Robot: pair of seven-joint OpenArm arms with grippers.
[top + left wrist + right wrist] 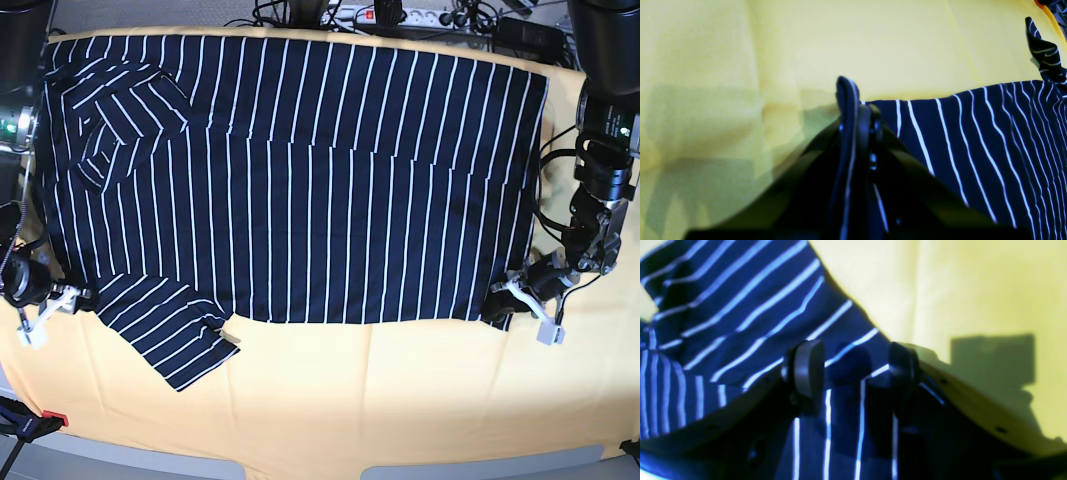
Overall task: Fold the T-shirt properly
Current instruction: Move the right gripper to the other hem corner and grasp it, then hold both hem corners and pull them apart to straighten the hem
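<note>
The dark navy T-shirt (300,180) with thin white stripes lies spread flat on the yellow table cover. My left gripper (500,302) is at the shirt's near right corner. In the left wrist view it (858,113) is shut on a raised fold of the shirt's edge (973,133). My right gripper (80,297) is at the shirt's near left side, beside the sleeve (170,335). In the right wrist view its jaws (853,370) stand apart, with striped cloth (740,306) lying between and under the fingers (805,368).
The yellow cover (400,400) extends bare in front of the shirt to the table's front edge. Cables and a power strip (390,15) run along the back edge. A small red object (50,418) sits at the front left edge.
</note>
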